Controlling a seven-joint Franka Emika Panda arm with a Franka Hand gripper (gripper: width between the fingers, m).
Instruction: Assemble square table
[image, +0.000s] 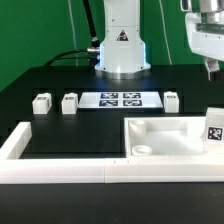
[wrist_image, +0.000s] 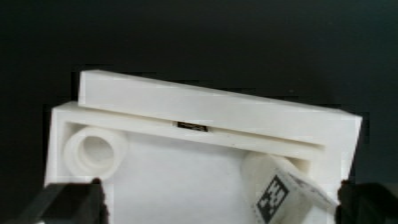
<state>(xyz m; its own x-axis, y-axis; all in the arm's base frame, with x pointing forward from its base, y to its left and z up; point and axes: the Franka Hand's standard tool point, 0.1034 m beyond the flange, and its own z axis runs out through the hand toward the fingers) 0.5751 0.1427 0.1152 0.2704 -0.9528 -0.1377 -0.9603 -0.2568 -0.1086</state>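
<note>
The white square table top (image: 175, 140) lies at the exterior view's right, rim up, with a round corner socket (image: 142, 150) showing. A tagged leg block (image: 213, 126) stands at its far right. Three more leg blocks (image: 41, 101) (image: 70, 101) (image: 171, 100) sit in a row further back. My gripper (image: 210, 66) hangs high above the top's right side. In the wrist view the gripper (wrist_image: 217, 205) is open and empty, its dark fingers (wrist_image: 71, 200) wide apart over the table top (wrist_image: 196, 165), a socket (wrist_image: 93, 150) and the tagged leg (wrist_image: 281, 195).
The marker board (image: 120, 99) lies between the leg blocks in front of the robot base (image: 122, 50). A long white border rail (image: 60, 168) runs along the front and turns up the exterior view's left side. The table surface is black.
</note>
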